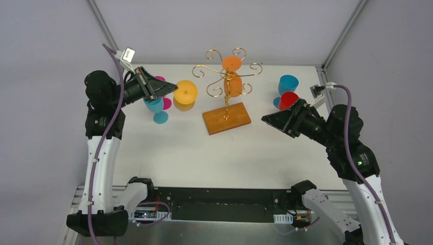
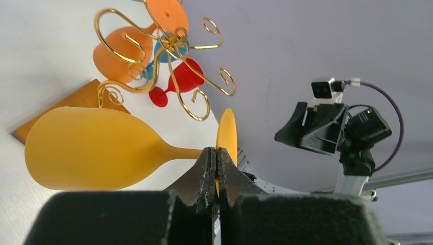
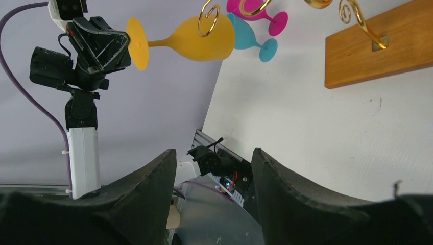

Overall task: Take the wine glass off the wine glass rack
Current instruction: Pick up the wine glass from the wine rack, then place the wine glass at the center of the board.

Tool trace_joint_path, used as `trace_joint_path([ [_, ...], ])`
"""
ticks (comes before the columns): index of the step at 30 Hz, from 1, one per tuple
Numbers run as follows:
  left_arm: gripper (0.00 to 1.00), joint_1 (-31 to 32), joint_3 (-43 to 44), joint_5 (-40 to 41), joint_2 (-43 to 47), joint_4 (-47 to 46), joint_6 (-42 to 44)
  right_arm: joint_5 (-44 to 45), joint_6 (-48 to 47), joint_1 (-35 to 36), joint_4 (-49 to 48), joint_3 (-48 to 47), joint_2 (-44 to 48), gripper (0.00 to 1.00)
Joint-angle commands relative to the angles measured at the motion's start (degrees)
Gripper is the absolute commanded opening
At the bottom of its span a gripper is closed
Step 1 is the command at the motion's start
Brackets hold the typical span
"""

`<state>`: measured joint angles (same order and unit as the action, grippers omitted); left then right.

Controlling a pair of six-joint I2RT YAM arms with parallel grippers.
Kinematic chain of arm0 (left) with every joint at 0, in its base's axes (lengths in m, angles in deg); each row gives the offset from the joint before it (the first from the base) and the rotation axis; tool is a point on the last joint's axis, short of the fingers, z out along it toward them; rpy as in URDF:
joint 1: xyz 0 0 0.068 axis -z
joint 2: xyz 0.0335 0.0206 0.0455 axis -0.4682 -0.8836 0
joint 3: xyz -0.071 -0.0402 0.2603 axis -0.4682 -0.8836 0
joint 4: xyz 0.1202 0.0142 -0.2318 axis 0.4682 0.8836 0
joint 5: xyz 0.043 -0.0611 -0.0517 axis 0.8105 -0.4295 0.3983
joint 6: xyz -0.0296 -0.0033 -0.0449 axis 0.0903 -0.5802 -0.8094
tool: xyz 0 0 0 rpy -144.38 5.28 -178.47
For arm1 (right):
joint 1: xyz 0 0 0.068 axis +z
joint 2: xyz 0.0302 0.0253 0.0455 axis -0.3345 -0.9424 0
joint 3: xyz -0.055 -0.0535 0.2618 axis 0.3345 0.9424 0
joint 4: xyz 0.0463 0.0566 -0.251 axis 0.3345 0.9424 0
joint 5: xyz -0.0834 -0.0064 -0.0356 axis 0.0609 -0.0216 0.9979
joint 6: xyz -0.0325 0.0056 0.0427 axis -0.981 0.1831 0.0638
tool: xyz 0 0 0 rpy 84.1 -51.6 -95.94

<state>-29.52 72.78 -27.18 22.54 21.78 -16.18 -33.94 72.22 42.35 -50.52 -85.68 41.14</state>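
Observation:
A yellow wine glass (image 1: 185,92) hangs upside down in the air just left of the wine glass rack (image 1: 226,81), a gold wire stand on a brown wooden base (image 1: 226,118). My left gripper (image 1: 172,87) is shut on the glass's round foot (image 2: 227,131), and the bowl (image 2: 87,148) points toward the table. An orange wine glass (image 1: 232,76) hangs upside down on the rack. My right gripper (image 1: 266,119) hovers open right of the base with nothing between its fingers (image 3: 214,153).
A blue glass (image 1: 154,105) and a magenta glass (image 1: 166,102) stand under the left arm. Another blue glass (image 1: 288,83) and a red glass (image 1: 288,99) stand at the back right, close to the right arm. Grey walls enclose the table.

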Motion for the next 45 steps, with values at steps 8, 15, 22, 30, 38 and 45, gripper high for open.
trace_joint_path([
  [8,0.00,2.2,-11.8,-3.0,13.0,-0.7,2.2,8.6,4.3,13.7,-10.7,8.8,-0.3,0.59],
  [15,0.00,15.5,-14.9,5.8,16.2,6.5,8.3,17.4,7.3,23.5,-14.6,13.7,-1.6,0.59],
  [22,0.00,25.7,-20.5,17.4,21.0,9.8,14.2,21.1,14.1,27.1,-18.8,20.6,1.5,0.60],
  [30,0.00,37.6,-23.6,24.4,21.6,9.7,20.4,22.6,21.2,31.6,-26.0,29.2,1.9,0.61],
  [38,0.00,51.2,-24.1,35.6,18.7,10.0,28.1,24.3,25.7,34.5,-31.2,33.4,-0.8,0.62],
  [45,0.00,63.2,-22.2,45.8,14.1,10.5,34.6,22.2,30.9,35.7,-40.4,37.7,-3.8,0.63],
])
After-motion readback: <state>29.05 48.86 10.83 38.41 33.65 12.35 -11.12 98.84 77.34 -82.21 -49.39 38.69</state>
